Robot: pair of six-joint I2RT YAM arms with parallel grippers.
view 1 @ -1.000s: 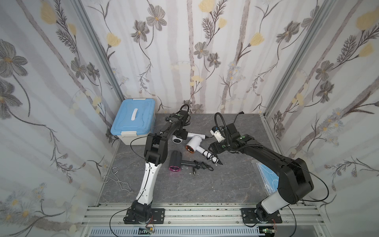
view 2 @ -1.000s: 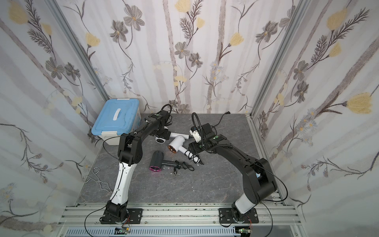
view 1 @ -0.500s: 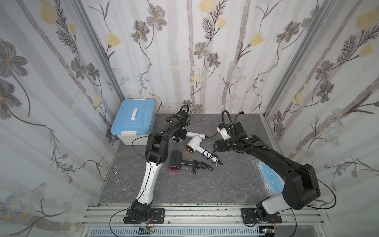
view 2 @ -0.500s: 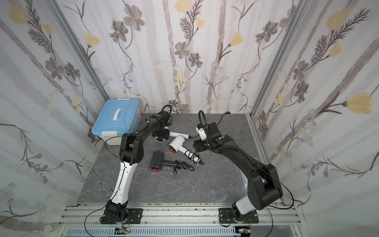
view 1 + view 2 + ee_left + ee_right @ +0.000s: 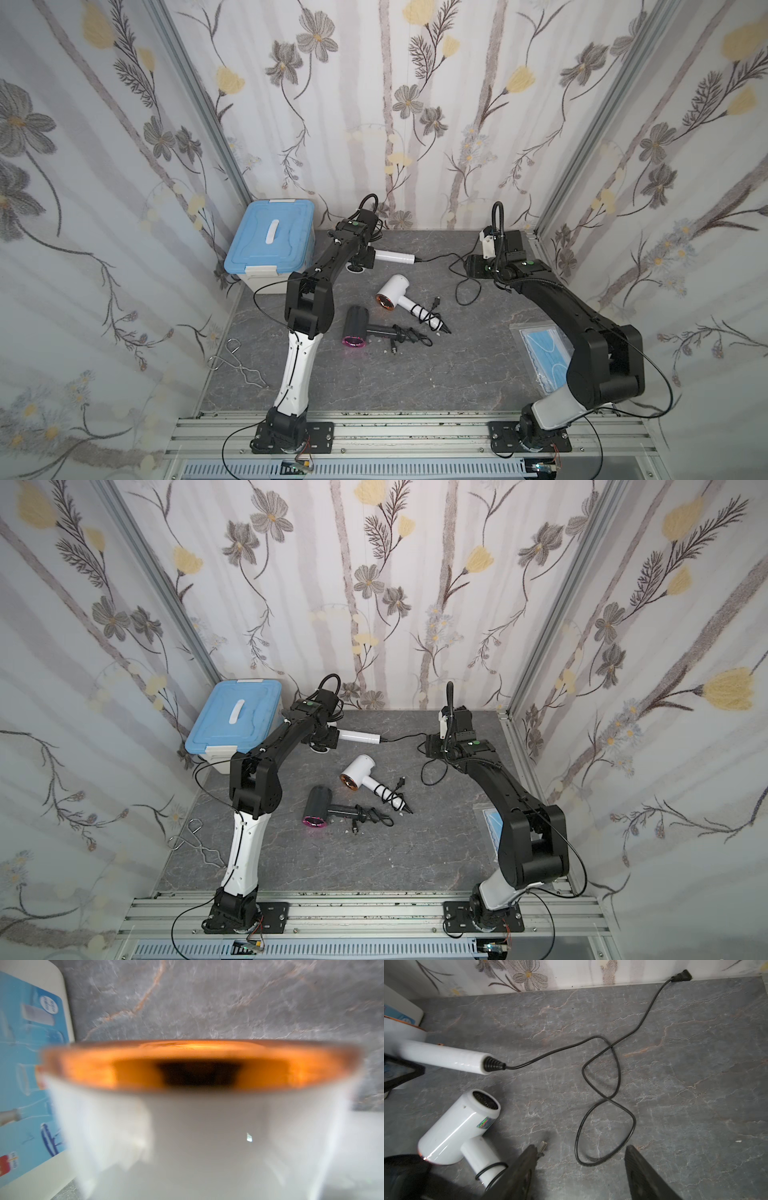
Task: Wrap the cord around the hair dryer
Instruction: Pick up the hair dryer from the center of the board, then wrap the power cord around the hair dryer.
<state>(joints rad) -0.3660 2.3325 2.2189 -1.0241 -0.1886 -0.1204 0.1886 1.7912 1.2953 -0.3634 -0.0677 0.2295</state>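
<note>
The right tool has swung away from the already-wrapped white dryer in the middle of the counter towards the back right corner. It now hangs with its jaws wide apart and empty, close to a loop of the loose cord. That cord trails from the hair dryer beside the blue box. The left tool sits at the dryer's head, though whether it is clamped there cannot be told. Wrapping has probably not begun, and taking up the cord looks next.

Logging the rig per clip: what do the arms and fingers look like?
Both match: the left arm and right arm each have a white link above a black base, black links beyond, a green dot near the wrist and a thin black cable looping alongside. The right arm's fingers are dark and tapered.
</note>
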